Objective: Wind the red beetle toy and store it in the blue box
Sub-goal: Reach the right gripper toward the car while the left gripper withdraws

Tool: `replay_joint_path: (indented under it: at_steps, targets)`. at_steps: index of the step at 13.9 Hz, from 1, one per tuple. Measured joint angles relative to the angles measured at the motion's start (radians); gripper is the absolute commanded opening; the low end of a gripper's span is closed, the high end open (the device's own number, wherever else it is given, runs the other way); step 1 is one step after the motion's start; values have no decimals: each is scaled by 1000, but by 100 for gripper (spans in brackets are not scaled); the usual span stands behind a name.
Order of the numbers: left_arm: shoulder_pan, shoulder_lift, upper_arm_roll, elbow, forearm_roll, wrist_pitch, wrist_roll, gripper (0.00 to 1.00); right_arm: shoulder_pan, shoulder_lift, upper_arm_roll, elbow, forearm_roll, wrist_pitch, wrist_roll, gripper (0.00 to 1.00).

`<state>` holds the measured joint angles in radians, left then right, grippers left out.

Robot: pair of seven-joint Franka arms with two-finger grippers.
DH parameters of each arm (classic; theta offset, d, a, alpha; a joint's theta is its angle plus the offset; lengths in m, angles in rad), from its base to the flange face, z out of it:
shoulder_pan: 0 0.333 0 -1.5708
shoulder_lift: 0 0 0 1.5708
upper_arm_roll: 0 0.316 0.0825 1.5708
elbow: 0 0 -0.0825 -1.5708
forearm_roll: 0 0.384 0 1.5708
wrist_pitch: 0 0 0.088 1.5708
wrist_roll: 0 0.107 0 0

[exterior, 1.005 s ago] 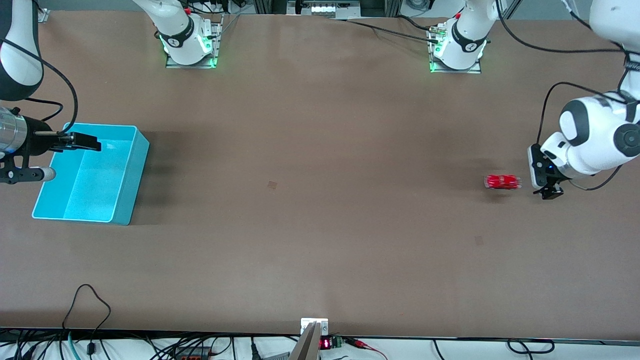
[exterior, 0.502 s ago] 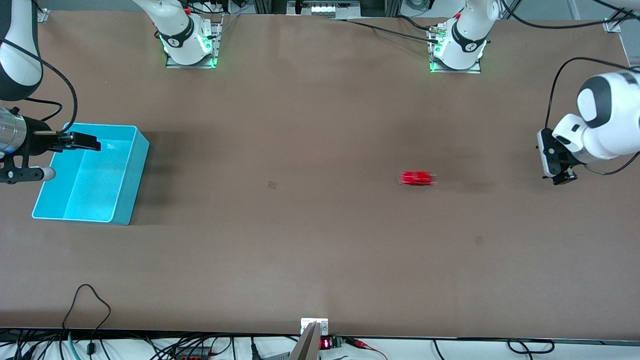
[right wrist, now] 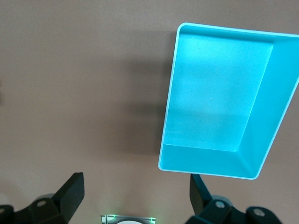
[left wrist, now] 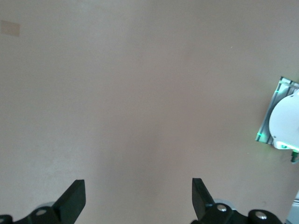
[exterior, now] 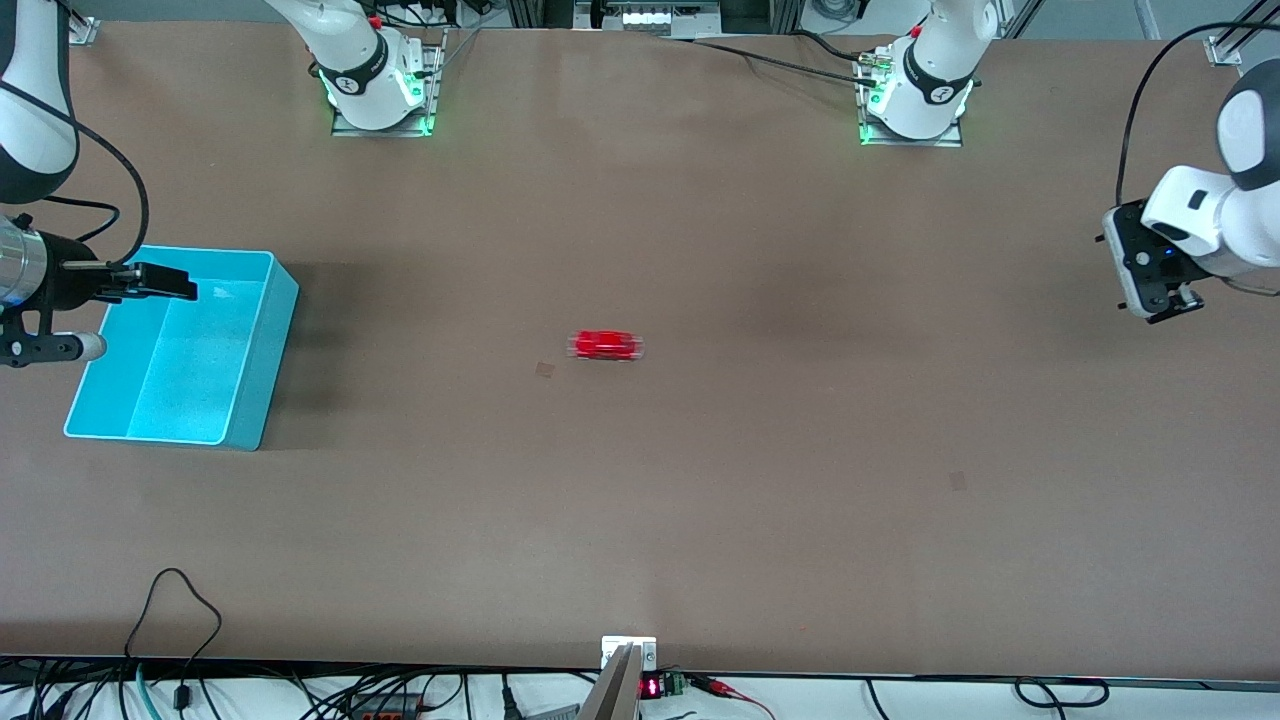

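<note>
While both arms hang back, the red toy car point(exterior: 606, 346) sits alone mid-table point(exterior: 700, 500), blurred, well apart from the blue box point(exterior: 250, 400) at the right arm's end. Over that box the right pincer point(exterior: 160, 282) gapes wide; the left pincer point(exterior: 1165, 300), also wide, hangs over bare table at its own end.

A broad brown table point(exterior: 640, 520) fills nearly the whole front view, its matte surface evenly lit, with a soft darker band of shadow across the middle. Two small darker patches point(exterior: 545, 370) mark the surface near the centre and at lower right. Along the bottom edge runs a pale strip of floor tangled with black cables point(exterior: 175, 610), and a small red digital display point(exterior: 650, 688) sits at bottom centre.
</note>
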<state>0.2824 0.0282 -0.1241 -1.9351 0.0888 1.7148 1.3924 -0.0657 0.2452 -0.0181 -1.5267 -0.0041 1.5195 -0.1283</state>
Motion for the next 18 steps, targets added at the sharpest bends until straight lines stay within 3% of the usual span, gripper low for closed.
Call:
replay_joint_path:
  at_steps: [7,13,16,18]
  targets:
    - [0,-15,-106,148,0,-168,-437,100,-17,5,0,0,0,0,-1,100]
    - [-5,-16,-269,271,-2,-246,-952,100,-29,13,0,-7,21,1,-150,100]
    - [-6,8,-296,316,-5,-271,-1078,100,-12,10,11,-43,24,9,-192,100]
    - [-5,15,-292,329,-25,-270,-1169,100,12,-16,19,-121,23,93,-222,100]
